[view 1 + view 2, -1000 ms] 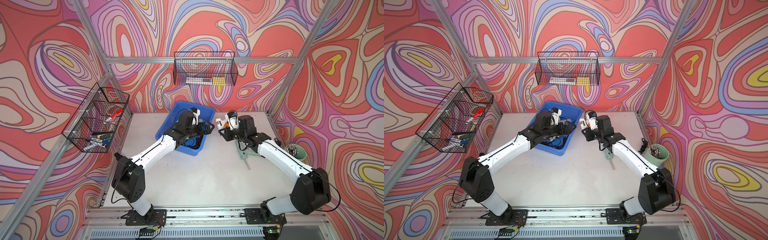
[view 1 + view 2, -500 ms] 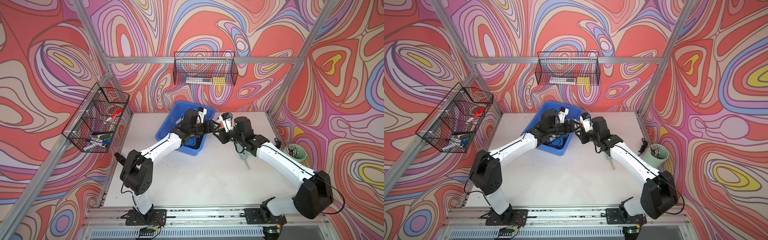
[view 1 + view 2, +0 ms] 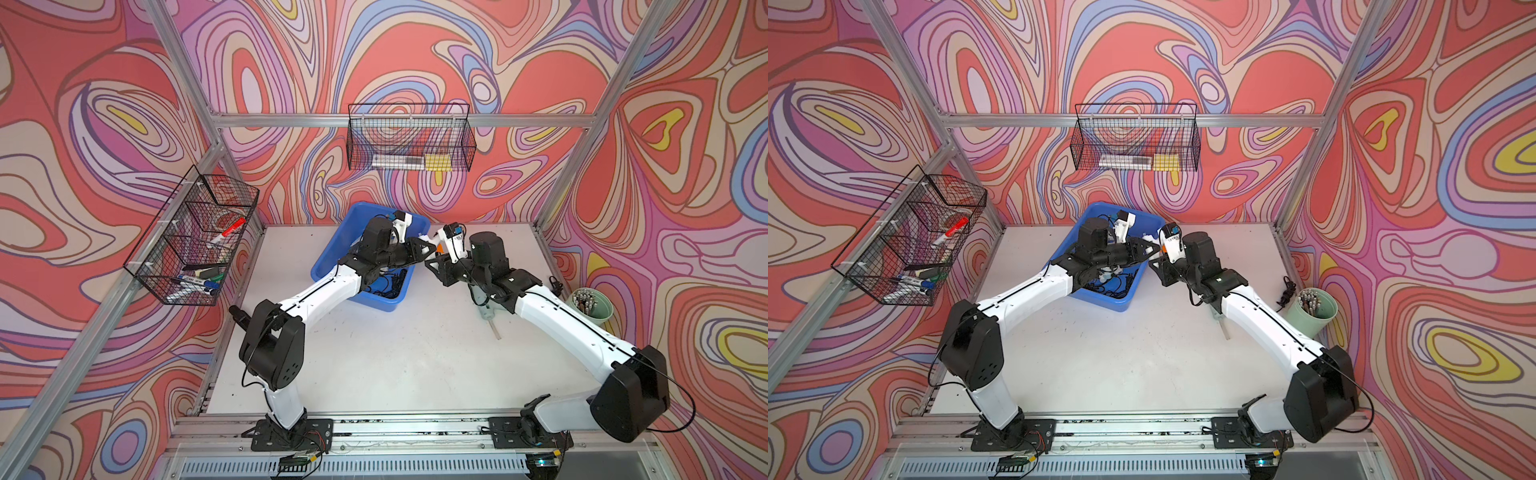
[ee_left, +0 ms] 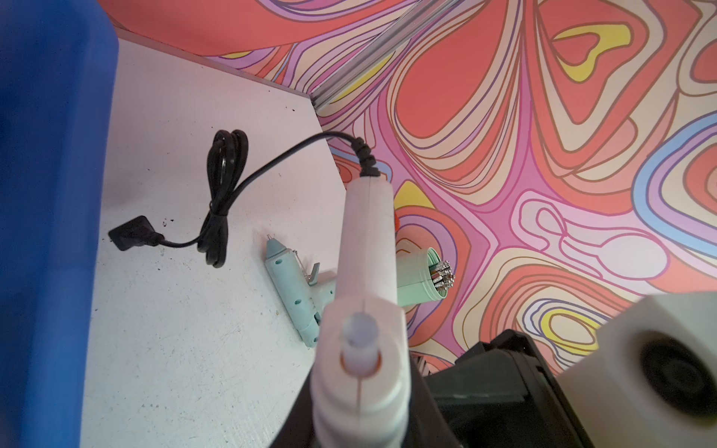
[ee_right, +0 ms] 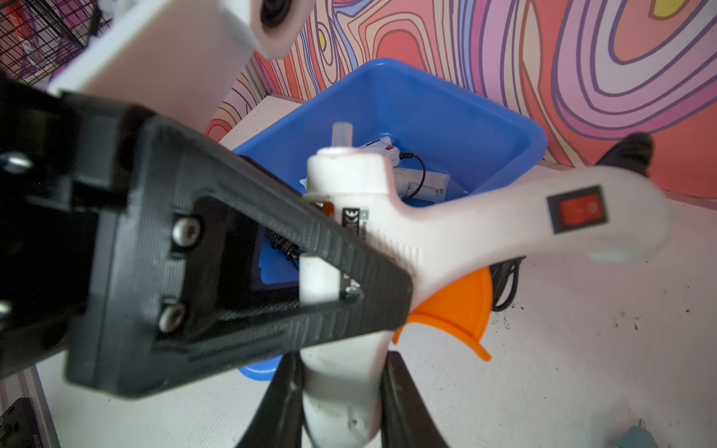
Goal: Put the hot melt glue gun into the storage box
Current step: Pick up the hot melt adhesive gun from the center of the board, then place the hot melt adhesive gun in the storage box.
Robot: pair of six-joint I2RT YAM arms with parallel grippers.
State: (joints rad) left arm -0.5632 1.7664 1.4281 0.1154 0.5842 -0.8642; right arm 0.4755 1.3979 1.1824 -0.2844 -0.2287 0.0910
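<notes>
One glue gun, clamped by left end effector, right end effector

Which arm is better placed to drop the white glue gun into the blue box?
Left: the left tool grips the white glue gun, and that arm lies across the storage box.

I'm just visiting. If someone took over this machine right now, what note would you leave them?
Left gripper: shut on the white glue gun, across its body.
Right gripper: closed on the gun's barrel, a finger on each side.
Gun: in the air beside the blue storage box, not inside; its cord bundle hangs from it.
A mint glue gun lies on the table.
Done: gun lifted, both grippers on it.
Left: right lets go; left carries gun and cord into the box, releases.
</notes>
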